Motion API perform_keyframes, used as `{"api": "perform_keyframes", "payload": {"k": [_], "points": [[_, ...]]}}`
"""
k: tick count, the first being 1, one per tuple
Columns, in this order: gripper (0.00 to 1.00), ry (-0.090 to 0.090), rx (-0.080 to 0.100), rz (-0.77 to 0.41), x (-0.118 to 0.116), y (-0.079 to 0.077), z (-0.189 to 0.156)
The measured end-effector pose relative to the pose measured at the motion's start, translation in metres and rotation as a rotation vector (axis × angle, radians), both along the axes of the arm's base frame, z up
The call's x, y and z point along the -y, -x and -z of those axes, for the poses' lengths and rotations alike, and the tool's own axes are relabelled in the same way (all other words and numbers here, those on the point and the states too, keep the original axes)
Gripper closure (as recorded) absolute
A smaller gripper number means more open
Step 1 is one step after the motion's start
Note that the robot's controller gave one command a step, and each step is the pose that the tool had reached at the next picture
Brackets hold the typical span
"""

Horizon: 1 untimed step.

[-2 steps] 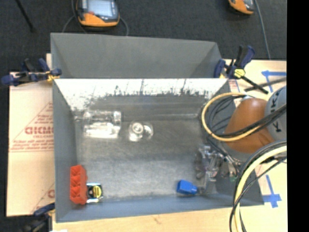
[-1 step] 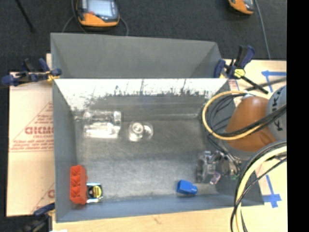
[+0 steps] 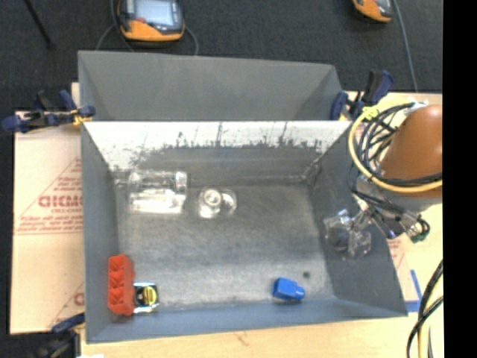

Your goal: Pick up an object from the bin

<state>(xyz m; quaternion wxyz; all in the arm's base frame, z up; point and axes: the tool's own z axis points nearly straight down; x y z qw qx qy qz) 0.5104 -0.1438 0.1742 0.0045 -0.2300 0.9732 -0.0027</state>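
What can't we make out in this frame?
Camera view:
1. Clear plastic box and clear round piece, back left: see-through, outlines blur into the floor.
2. Yellow-black item by red block: too small to identify.
3. End effector at bin's right wall: contact unclear.

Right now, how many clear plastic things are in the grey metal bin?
2. A clear boxy plastic container lies at the back left; a clear round plastic piece sits just right of it. More could hide under the gripper.
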Motion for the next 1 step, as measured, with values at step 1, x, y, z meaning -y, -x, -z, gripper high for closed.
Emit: {"api": "perform_keyframes", "payload": {"k": [1], "points": [[1.0,0.0,0.002,-0.011,-0.0074,0.005,-0.0809]]}}
